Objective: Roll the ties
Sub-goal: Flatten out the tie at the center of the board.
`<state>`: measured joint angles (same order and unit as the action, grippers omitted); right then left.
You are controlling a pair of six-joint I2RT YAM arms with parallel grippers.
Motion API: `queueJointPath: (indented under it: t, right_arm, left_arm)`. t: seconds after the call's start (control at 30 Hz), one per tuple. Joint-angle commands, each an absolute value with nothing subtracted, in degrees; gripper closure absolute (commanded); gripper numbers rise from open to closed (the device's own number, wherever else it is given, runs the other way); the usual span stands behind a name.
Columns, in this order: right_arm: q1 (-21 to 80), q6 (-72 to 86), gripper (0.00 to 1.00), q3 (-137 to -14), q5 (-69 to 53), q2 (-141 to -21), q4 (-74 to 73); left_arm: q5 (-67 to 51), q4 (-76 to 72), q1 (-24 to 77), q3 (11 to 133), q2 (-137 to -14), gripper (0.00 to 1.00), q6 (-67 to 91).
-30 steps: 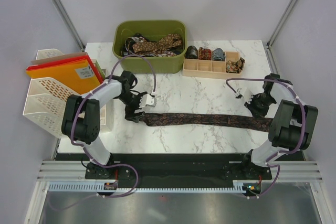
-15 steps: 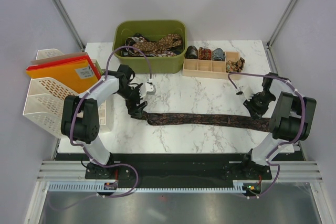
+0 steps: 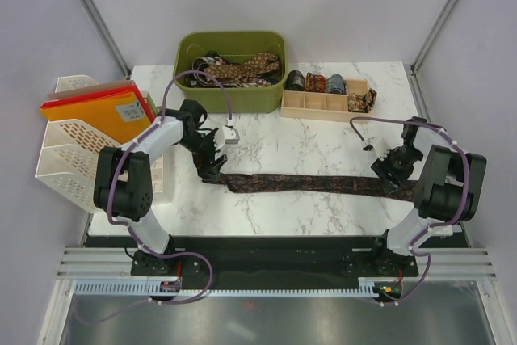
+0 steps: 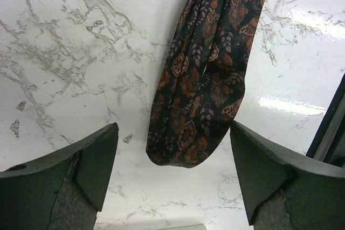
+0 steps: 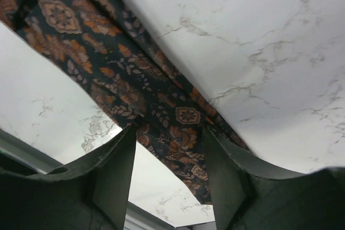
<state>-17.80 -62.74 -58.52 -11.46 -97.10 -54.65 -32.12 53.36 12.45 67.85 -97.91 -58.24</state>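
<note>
A dark patterned tie [image 3: 315,184] lies flat in front of the green bin [image 3: 234,103], running from below the bin's left corner to well off its right side. The left gripper [image 4: 172,127] stands wide apart astride the tie's rounded end, grasping nothing. The right gripper [image 5: 168,132] looks released over the other end, though whether it brushes the cloth is hard to judge. To start the roll well, the left gripper should pinch that end squarely and turn it tightly, edges aligned.
</note>
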Motion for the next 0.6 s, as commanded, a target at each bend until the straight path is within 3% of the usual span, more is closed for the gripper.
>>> queueJointPath:
  t: [0.0, 0.03, 0.07, 0.2, 0.3, 0.57]
  right_arm:
    - [-18.0, -63.1, 0.48, -56.3, -11.0, -97.6, -49.9]
    - [-17.9, -63.0, 0.56, -56.0, -11.1, -97.5, -49.7]
    - [-17.9, -62.9, 0.72, -56.1, -11.4, -97.2, -49.7]
    - [-17.9, -63.3, 0.84, -58.5, -12.4, -95.4, -52.4]
    - [-18.0, -64.6, 0.99, -60.2, -12.2, -94.0, -53.6]
    - [-20.9, -72.0, 1.0, -63.2, -8.6, -88.6, -59.7]
  left_arm:
    - [-34.0, 52.4, 12.2, 66.9, -96.6, 0.09, -56.5]
    - [-33.9, 52.4, 12.2, 66.9, -96.5, 0.09, -56.4]
    - [-34.1, 52.5, 12.2, 66.9, -96.3, 0.09, -56.2]
    - [-34.4, 52.5, 12.2, 66.8, -96.0, 0.09, -55.4]
    - [-34.3, 52.5, 12.2, 67.4, -96.2, 0.1, -54.3]
    - [-33.6, 54.0, 12.2, 67.9, -94.1, 0.06, -54.0]
